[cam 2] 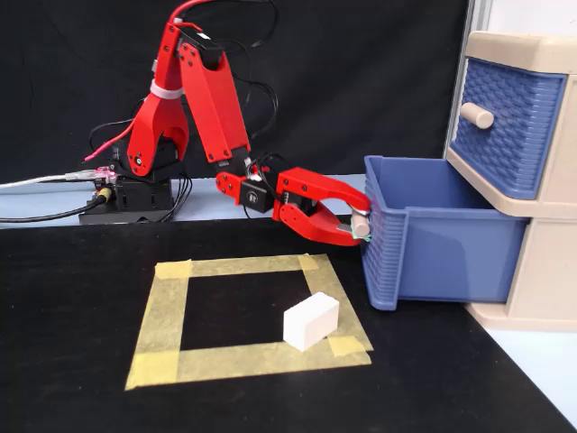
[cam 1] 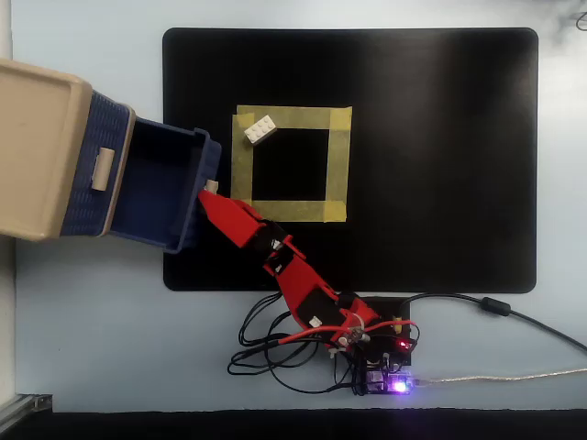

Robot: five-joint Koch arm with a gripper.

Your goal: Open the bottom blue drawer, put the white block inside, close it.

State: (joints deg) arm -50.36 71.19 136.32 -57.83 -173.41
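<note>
Bottom blue drawer (cam 2: 442,244) is pulled well out of the beige cabinet (cam 2: 541,271), so the opening step looks done; upper drawer (cam 2: 505,117) is shut; gripper (cam 2: 358,225) is at the drawer front with its red fingers closed around the small beige handle (cam 1: 209,187), pinching it as far as the fixed view shows; overhead view agrees, tip right at the drawer's front edge; white block (cam 2: 312,320) lies untouched on the black mat (cam 1: 440,165), on a corner of the yellow tape square (cam 2: 162,316), near the open drawer but apart from it; left to do, by my read: release the handle, pick up the block, drop it in the drawer, push the drawer shut.
</note>
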